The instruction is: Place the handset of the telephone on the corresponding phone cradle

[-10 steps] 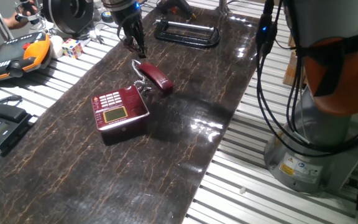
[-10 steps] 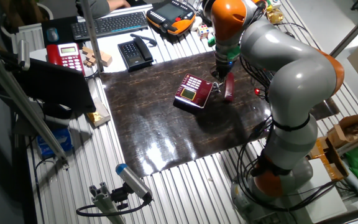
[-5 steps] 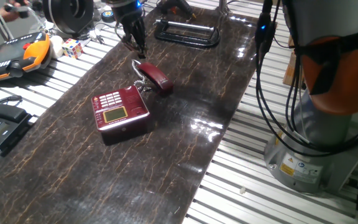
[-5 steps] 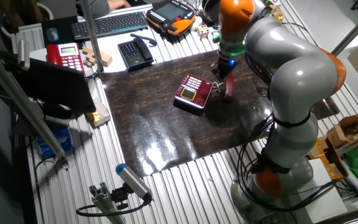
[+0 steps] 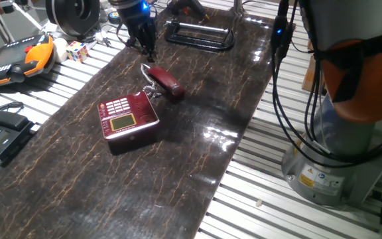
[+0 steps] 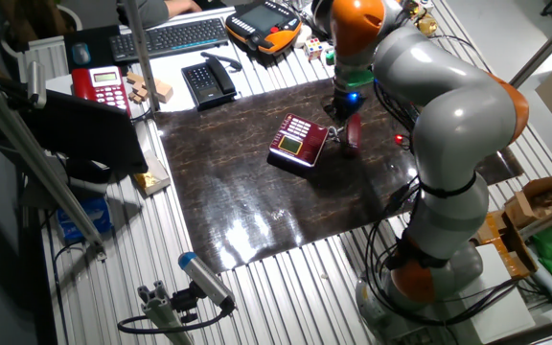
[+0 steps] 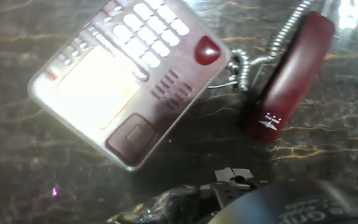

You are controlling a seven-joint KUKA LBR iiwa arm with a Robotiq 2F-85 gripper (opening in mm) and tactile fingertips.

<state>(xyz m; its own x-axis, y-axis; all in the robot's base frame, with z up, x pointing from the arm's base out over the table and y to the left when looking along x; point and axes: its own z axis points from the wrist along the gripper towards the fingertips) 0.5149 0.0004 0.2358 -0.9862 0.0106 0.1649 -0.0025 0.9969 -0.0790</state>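
Gripper (image 5: 144, 45) hangs above the dark mat (image 5: 197, 133); fingers are fully shut. Handset (image 5: 165, 82) lies flat just below and beside it, off the cradle, cord coiled toward the telephone (image 5: 127, 118) slightly farther out.

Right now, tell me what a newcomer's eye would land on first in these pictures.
The red telephone sits mid-mat with its pale keys and yellowish display. Its handset lies off the cradle on the dark mat just beside the base, joined by a coiled cord. The hand hangs above the near end of the handset, and the big grey and orange arm looms at the table's side.
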